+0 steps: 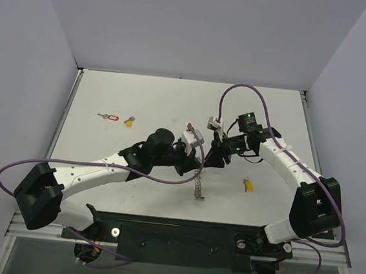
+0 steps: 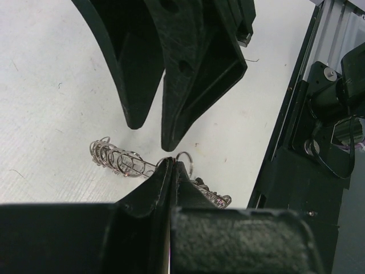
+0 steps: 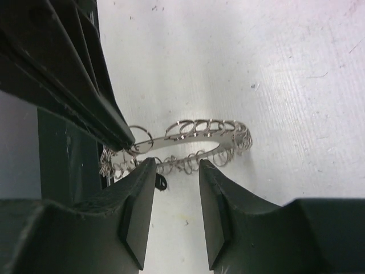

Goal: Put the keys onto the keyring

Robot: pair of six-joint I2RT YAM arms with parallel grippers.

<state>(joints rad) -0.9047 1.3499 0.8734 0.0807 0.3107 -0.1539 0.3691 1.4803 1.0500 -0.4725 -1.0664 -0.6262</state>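
The keyring (image 1: 199,185), a floppy silver loop of small frilly links, hangs over the middle of the table. My left gripper (image 1: 196,166) is shut on its upper part. In the left wrist view the closed tips (image 2: 171,164) pinch a small round link, and the keyring (image 2: 114,157) trails out to both sides. My right gripper (image 3: 175,171) stands open just beside the keyring (image 3: 194,140), with nothing between its fingers. A key with a red tag (image 1: 110,116) and a yellow-headed key (image 1: 129,121) lie at the far left. Another yellow-headed key (image 1: 248,184) lies to the right.
The two grippers almost touch over the table's centre; the right gripper (image 2: 153,136) fills the top of the left wrist view. A small dark loop (image 3: 161,182) shows by the right gripper's left finger. The black base rail (image 1: 180,237) runs along the near edge.
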